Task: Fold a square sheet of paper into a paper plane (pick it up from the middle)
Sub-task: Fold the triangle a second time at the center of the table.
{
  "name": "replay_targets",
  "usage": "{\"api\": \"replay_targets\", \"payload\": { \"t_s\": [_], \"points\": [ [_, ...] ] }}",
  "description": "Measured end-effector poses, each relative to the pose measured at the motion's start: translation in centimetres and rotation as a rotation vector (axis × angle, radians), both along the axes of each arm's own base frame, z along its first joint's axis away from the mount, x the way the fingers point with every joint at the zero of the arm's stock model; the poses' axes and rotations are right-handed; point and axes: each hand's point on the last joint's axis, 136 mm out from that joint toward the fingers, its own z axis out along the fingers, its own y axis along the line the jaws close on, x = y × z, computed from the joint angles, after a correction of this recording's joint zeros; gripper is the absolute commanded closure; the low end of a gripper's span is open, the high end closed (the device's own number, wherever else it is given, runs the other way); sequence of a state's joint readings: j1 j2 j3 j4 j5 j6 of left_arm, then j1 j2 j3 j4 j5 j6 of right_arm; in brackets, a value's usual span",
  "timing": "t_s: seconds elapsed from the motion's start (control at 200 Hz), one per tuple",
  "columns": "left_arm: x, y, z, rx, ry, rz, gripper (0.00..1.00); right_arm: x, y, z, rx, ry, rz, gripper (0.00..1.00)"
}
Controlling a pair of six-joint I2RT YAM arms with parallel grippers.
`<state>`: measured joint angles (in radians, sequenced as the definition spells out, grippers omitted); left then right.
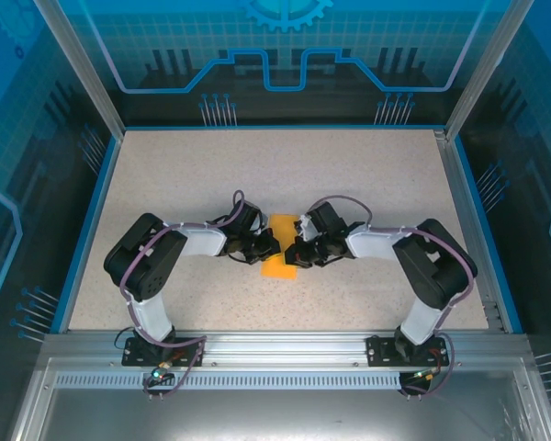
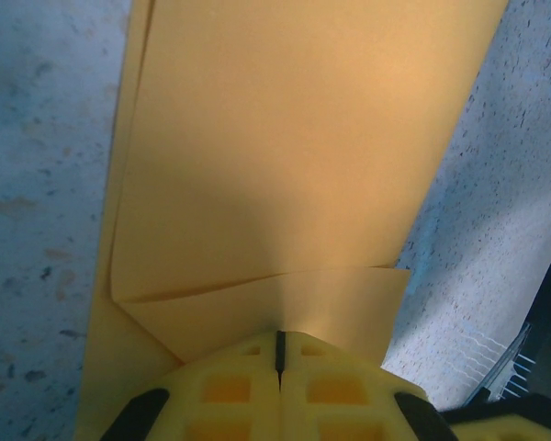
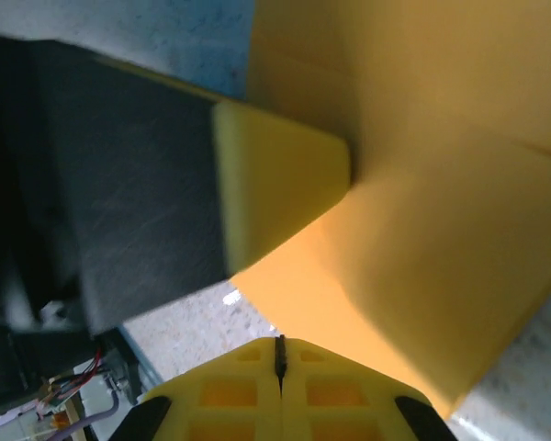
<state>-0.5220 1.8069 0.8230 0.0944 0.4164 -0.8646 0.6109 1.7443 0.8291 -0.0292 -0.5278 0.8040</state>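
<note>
The square sheet of paper [image 1: 277,267] is bright orange and folded into a narrow strip, lying mid-table between both arms. In the left wrist view the paper [image 2: 294,147] runs away from the camera, with a folded flap rising into my left gripper [image 2: 278,342], which is shut on that flap's edge. From above, the left gripper [image 1: 270,246] sits at the strip's left side and my right gripper [image 1: 294,252] at its right side. The right gripper [image 3: 278,344] is shut above the paper. A yellow finger [image 3: 275,179] of the left gripper touches the paper opposite.
The speckled beige table [image 1: 257,175] is bordered by a blue rim and transparent walls on three sides. An aluminium rail [image 1: 285,344] carrying both arm bases runs along the near edge. Both arms bend inward, their elbows near the table's left and right sides.
</note>
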Motion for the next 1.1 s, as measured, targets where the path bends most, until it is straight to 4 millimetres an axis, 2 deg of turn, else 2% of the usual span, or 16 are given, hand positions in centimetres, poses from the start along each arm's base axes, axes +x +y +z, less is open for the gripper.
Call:
{"api": "replay_targets", "payload": {
  "t_s": [0.15,0.28,0.5,0.73,0.86,0.97,1.1],
  "points": [
    [0.0,0.0,0.0,0.0,0.0,0.0,1.0,-0.4,-0.7,-2.2,-0.057,0.049,-0.012,0.96],
    [0.0,0.0,0.0,0.001,0.001,-0.001,1.0,-0.7,-0.9,-2.2,-0.055,0.042,-0.012,0.95],
    [0.0,0.0,0.0,0.002,0.003,0.0,1.0,-3.2,-2.7,-2.2,-0.078,0.055,0.004,0.93],
    [0.0,0.0,0.0,0.003,0.005,0.0,1.0,-4.6,-4.0,-2.0,-0.105,0.065,0.009,0.92],
    [0.0,0.0,0.0,0.003,0.004,0.0,1.0,-4.1,-3.8,-0.7,-0.087,0.028,-0.004,0.93],
    [0.0,0.0,0.0,0.003,0.004,0.0,1.0,-2.7,-2.8,0.3,-0.056,0.002,-0.017,0.93],
    [0.0,0.0,0.0,0.003,0.004,0.0,1.0,-1.0,-1.4,0.3,-0.03,-0.007,-0.03,0.94]
  ]
}}
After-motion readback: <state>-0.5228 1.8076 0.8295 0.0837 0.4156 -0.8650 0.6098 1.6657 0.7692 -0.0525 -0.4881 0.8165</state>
